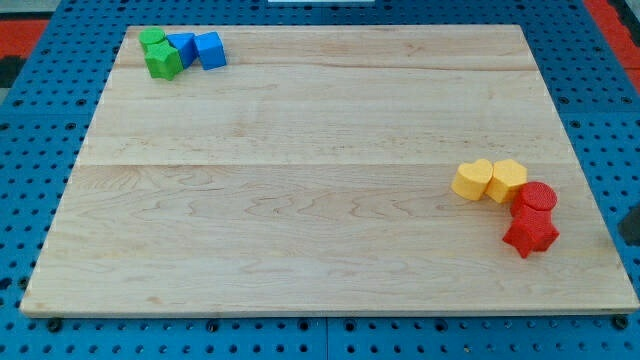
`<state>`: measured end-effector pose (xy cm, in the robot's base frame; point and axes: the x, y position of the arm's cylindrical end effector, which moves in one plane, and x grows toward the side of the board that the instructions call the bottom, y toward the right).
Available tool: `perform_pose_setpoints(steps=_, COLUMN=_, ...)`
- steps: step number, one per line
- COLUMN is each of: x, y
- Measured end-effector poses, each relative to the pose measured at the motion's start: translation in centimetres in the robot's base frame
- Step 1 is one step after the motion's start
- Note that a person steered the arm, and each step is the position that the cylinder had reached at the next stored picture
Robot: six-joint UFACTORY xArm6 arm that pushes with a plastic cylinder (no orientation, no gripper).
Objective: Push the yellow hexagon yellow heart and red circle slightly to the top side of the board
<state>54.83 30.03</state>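
Wooden board (300, 200): yellow heart (472, 180) touching yellow hexagon (507, 180) (lobes toward view's top).

Single camera, high and angled down from the view's bottom edge of the wooden board (300, 180). Whole board in frame, mid-range; blue pegboard (40, 100) visible round it. No second view.
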Motion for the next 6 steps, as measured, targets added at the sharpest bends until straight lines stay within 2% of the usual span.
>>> perform_pose_setpoints(steps=1, x=-0.2, y=-5.9)
perform_pose_setpoints(steps=2, x=-1.7, y=-9.1)
perform_pose_setpoints(steps=3, x=-2.6, y=-8.8)
perform_pose_setpoints(steps=4, x=-1.4, y=-6.7)
perform_pose_setpoints(steps=5, x=-3.3, y=-7.1)
perform_pose_setpoints(steps=6, x=-5.7, y=-11.4)
